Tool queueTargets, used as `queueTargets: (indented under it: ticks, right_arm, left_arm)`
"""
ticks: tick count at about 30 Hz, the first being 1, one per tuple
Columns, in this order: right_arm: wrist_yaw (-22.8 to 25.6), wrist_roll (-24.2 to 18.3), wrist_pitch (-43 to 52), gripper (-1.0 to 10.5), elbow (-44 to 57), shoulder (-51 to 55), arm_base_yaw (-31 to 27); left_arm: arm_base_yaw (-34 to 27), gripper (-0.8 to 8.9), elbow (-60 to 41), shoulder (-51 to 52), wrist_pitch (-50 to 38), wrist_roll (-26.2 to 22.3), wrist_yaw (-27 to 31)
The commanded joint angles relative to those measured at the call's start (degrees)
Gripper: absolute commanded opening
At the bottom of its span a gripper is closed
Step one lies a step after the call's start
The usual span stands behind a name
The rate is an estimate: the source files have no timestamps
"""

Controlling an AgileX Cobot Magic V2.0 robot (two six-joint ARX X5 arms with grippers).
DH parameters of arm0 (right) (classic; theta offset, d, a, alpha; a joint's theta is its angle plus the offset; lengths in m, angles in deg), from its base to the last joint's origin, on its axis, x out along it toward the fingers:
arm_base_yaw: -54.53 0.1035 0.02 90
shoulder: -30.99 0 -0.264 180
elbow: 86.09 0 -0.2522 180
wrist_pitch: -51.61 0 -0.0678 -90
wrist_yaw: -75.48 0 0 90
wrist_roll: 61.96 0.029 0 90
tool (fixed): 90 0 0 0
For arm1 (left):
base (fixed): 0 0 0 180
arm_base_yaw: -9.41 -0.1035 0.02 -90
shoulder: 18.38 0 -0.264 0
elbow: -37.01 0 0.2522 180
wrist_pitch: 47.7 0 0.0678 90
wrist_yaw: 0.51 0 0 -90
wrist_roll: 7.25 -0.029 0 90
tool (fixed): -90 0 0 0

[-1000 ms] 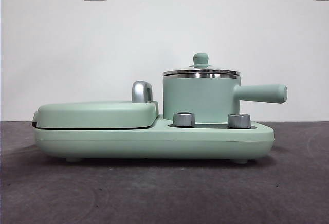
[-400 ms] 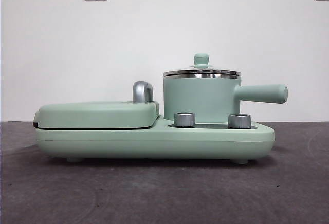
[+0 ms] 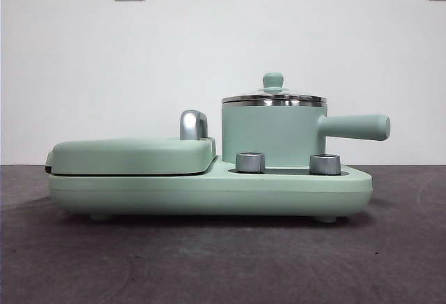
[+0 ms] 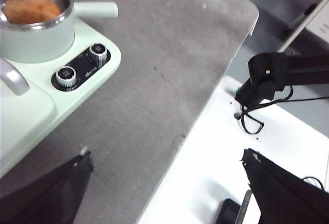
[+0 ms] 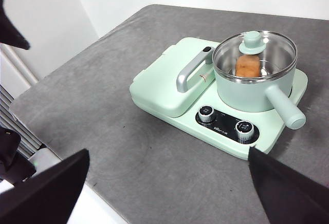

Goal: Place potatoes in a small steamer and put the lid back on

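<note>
The small steamer (image 3: 272,137) stands on the right half of the mint-green appliance, its straight handle pointing right. The lid (image 3: 273,99) sits closed on its steel rim, knob up. Through the glass, the potatoes (image 5: 247,66) show as one orange-brown lump inside the pot, also visible in the left wrist view (image 4: 31,9). My left gripper (image 4: 164,193) hangs open and empty over the table's edge, well away from the steamer (image 4: 36,41). High above the table's near side, my right gripper (image 5: 167,193) is open and empty too. Neither gripper shows in the front view.
A flat griddle cover (image 3: 132,155) with a chrome handle (image 3: 193,124) fills the appliance's left half. Two steel dials (image 3: 249,162) (image 3: 324,164) sit on its front. A black arm part (image 4: 277,75) stands over the white surface beyond the grey table's edge (image 4: 205,106).
</note>
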Motion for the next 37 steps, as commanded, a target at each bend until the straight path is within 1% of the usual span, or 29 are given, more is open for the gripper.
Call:
queueTargets:
  ticks: [1,2,3,4,5,8,24,27,29,32,34,37]
  right_arm:
    - [-0.13,0.55,0.59,4.5,-0.59,-0.46,0.28]
    - [-0.15,0.55,0.57,3.2,-0.59,-0.46,0.28]
    - [-0.11,0.46,0.57,1.2,-0.59,-0.46,0.28]
    - [-0.11,0.17,0.61,-0.3,-0.59,-0.46,0.28]
    - [0.15,0.13,0.74,0.3,-0.59,-0.46,0.28]
    - [0.31,0.13,1.51,0.3,-0.59,-0.46,0.26]
    - [0.28,0.11,1.51,0.3,-0.63,-0.44,0.28]
    - [0.28,0.11,1.49,0.3,-0.61,-0.44,0.28]
    - [0.28,0.11,1.51,0.3,-0.63,-0.44,0.28]
    - [0.28,0.11,1.49,0.3,-0.63,-0.44,0.28]
    - [0.31,0.11,1.51,0.3,-0.63,-0.44,0.28]
    - [0.28,0.11,1.51,0.3,-0.63,-0.44,0.28]
  left_arm:
    - [0.46,4.2,0.31,1.66,-1.53,1.4,2.49]
    - [0.46,3.16,0.31,2.4,-1.7,1.4,3.61]
    - [0.46,1.54,0.31,3.02,-1.86,1.25,4.22]
    - [0.46,-0.07,0.31,3.48,-1.97,1.01,4.66]
    - [0.46,0.28,0.31,3.87,-1.97,0.96,5.22]
    - [0.46,0.16,0.33,4.76,-0.98,2.47,7.19]
    - [0.46,0.19,0.33,6.67,-0.35,2.25,7.19]
    - [-0.57,0.19,0.31,7.28,-0.37,2.23,7.21]
    - [-2.4,0.19,-0.15,7.41,-0.52,2.21,6.71]
    - [-8.26,0.19,-3.8,8.94,-4.59,1.79,6.71]
    - [-13.18,0.19,-9.51,11.54,-10.43,1.79,6.71]
    - [-20.41,0.19,-22.05,17.07,-22.75,1.79,6.71]
